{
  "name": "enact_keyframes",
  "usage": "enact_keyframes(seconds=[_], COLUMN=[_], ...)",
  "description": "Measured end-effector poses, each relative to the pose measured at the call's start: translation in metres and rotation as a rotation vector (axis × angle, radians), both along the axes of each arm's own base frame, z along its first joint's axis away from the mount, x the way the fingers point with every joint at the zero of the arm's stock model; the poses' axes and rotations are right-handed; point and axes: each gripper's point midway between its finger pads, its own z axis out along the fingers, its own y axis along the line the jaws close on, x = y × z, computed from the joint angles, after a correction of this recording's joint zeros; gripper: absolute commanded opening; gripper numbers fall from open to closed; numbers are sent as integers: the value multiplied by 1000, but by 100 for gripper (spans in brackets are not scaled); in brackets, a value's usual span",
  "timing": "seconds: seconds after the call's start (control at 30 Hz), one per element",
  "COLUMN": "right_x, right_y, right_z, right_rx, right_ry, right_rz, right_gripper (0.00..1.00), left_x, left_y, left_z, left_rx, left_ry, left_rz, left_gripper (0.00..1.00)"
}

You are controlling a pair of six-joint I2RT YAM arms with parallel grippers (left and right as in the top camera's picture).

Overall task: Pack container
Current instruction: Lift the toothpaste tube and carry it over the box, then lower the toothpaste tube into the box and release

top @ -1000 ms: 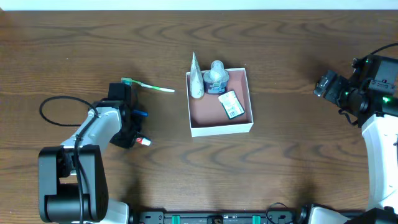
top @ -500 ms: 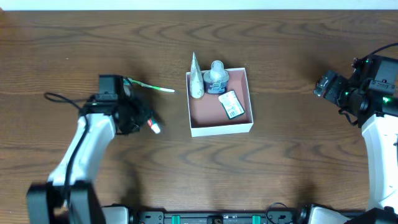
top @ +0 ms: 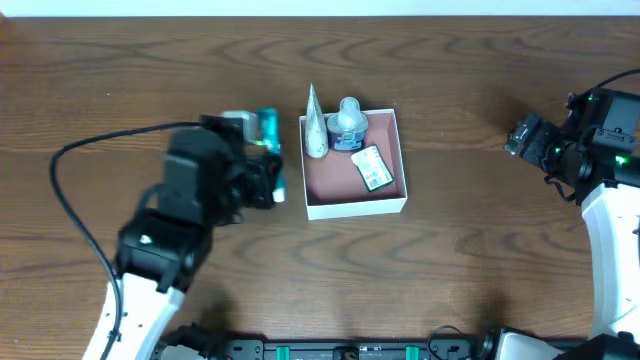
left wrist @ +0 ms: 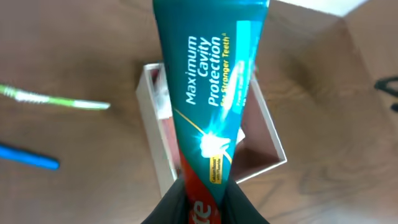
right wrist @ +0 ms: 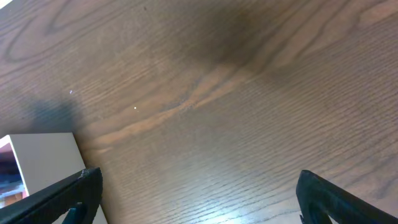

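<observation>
Dark brown table [top: 450, 60] with wavy wood grain, a pale strip [top: 320, 6] along its far edge

One container [top: 355, 207], one toothpaste tube [left wrist: 208, 93], one green toothbrush [left wrist: 56, 99]

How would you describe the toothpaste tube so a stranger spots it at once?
Find the white square box mid-table. Just left of it, the left gripper holds a tube. It is teal and red, printed Maximum Cavity Protection, unlike the thin green toothbrush nearby.
</observation>
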Motion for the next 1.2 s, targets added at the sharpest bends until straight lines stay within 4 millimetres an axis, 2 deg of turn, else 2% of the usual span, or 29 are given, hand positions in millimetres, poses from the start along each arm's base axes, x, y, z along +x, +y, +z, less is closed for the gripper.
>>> enact_keyframes(seconds=[0.07,0.13,0.37,0.5,0.63,0.8,0.87,0.9,0.93,1.03,1.2], right_x=[0,0,0,0,0,0,0,0,0,0,0], right_y=[0,0,0,0,0,0,0,0,0,0,0], right_z=[0,0,0,0,0,0,0,0,0,0,0], right_rx=[0,0,0,0,0,0,0,0,0,0,0], right_ry=[0,0,0,-1,0,0,0,0,0,0,0], right_rz=[0,0,0,0,0,0,0,0,0,0,0], right_gripper=[99,99,99,99,99,99,99,99,99,99,99], left_x=[-3,-3,13,22,25,31,35,36,37,40,41], left_y=[-20,-31,-89,-121,-137,-136,-132,-130,-128,-123,-121], left_z=[1,1,-2,-15,-45,-71,-76,-76,-76,-75,-74], left_rx=[54,87,198,291,461,658,737,771,803,871,913], left_ry=[-48,-78,-245,-330,-379,-415,-434,-444,-456,-482,-497], left_rz=[-38,-53,-103,-184,-311,-417,-441,-450,-458,-479,-489], left_gripper=[16,16,16,16,16,17,26,35,49,70,73])
